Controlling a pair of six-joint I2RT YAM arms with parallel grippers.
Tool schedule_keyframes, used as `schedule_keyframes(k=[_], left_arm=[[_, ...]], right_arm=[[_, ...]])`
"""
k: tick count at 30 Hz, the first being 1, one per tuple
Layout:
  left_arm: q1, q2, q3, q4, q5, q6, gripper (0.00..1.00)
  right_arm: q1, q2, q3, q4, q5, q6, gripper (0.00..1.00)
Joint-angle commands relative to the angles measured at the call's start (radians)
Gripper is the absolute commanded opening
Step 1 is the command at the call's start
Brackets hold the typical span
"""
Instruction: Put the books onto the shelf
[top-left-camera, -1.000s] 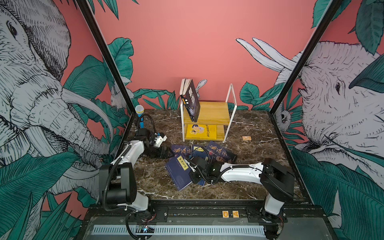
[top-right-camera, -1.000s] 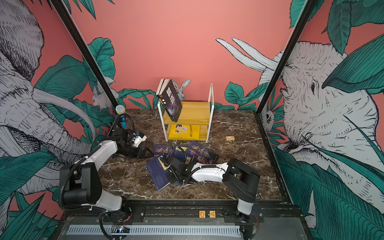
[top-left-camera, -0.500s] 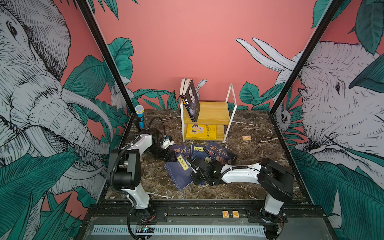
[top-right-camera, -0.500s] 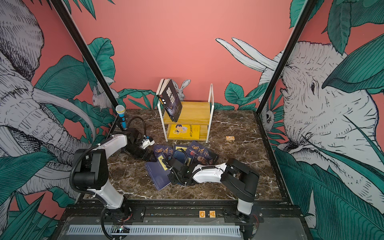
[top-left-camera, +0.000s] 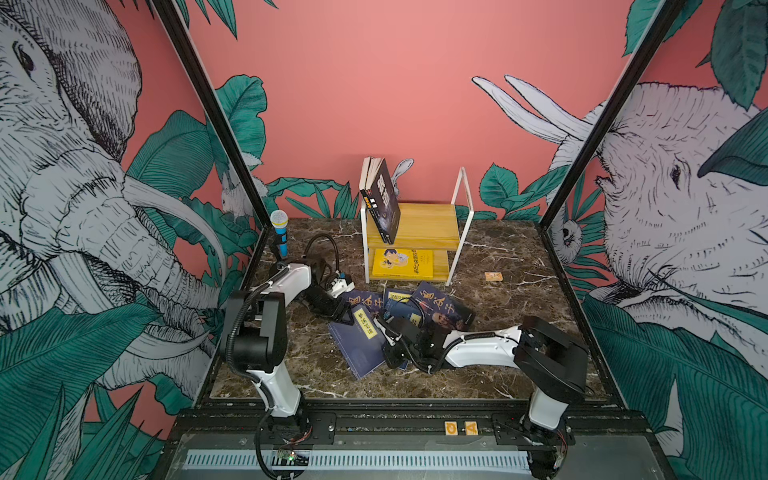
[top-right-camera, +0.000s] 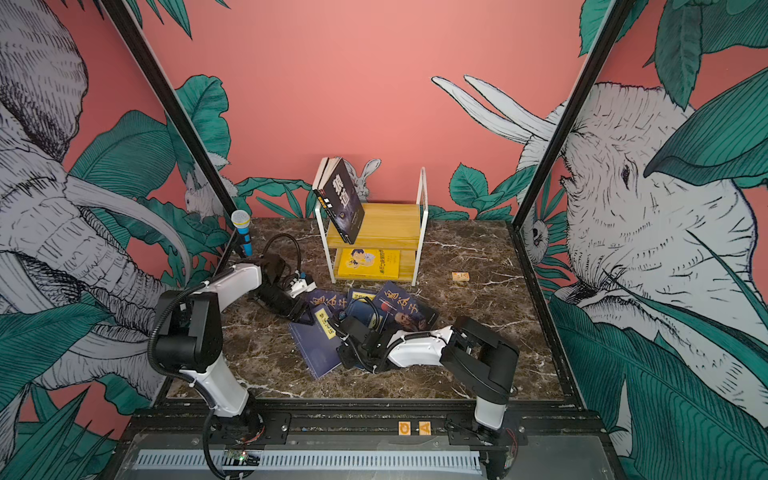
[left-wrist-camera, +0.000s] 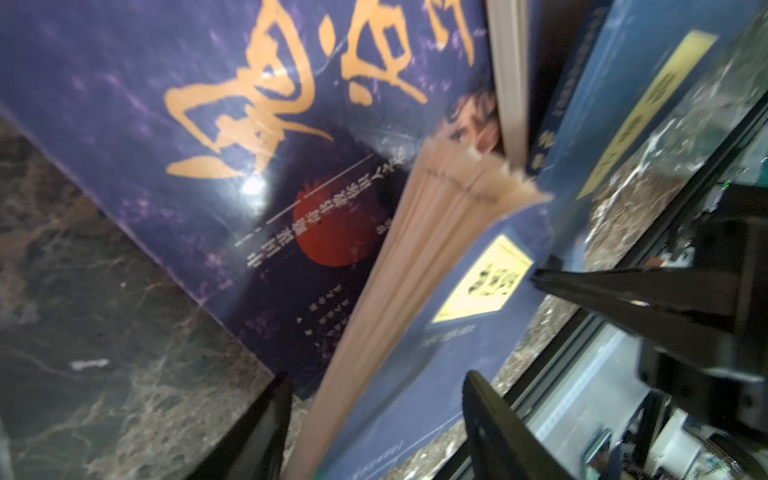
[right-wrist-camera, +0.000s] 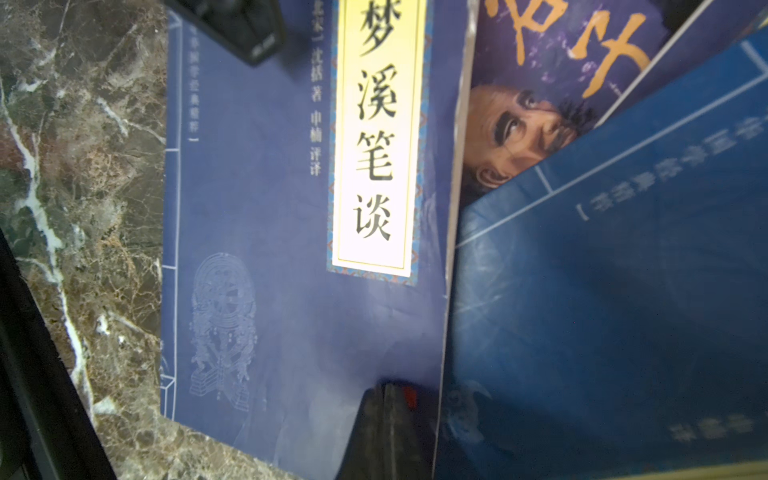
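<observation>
Left wrist view: your left claw (left-wrist-camera: 376, 376) is spread. One black finger (left-wrist-camera: 257, 436) sits on each side of the lifted page edge of a navy book with a yellow label (left-wrist-camera: 482, 278). You cannot tell if the fingers touch it. Behind it, a navy book with gold letters (left-wrist-camera: 208, 124) lies flat on the bench (left-wrist-camera: 83, 332).

In the right wrist view, your right claw (right-wrist-camera: 390, 403) is pressed together. Its tip rests on the same yellow-label book, just beside a second blue book (right-wrist-camera: 623, 332).

In both top views, four navy books lie in a heap in the middle of the bench, nearer the front edge. The shelf (top-left-camera: 428, 224) stands at the middle of the back edge. A black book with white letters (top-left-camera: 386, 199) leans on its top board. A yellow book (top-left-camera: 401, 264) lies on the lower board.
</observation>
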Motion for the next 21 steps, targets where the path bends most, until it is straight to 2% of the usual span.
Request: schedule_keyframes(k=[1,4,8,11,16,21], left_arm=[[-0.005,-0.056,-0.018,-0.056,0.064,0.02,0.56],[-0.005,-0.08,-0.02,-0.058,0.064,0.017,0.48],[-0.006,-0.106,-0.033,-0.052,0.128,0.012,0.35],[-0.006,-0.125,-0.036,-0.052,0.134,0.003,0.19],[-0.005,-0.155,-0.057,-0.035,0.153,-0.002,0.01],[-0.005,-0.207,-0.07,-0.013,0.172,-0.033,0.0]], right_arm=[[-0.015,0.038,-0.017,-0.09,0.032,0.0,0.0],[-0.014,0.023,-0.012,-0.105,0.034,-0.002,0.0],[-0.014,0.02,-0.02,-0.088,0.048,-0.002,0.0],[-0.016,0.017,0.005,-0.121,0.043,0.001,0.0],[-0.013,-0.003,0.002,-0.111,0.065,-0.006,0.0],[-0.002,-0.063,0.028,-0.166,0.107,-0.023,0.0]])
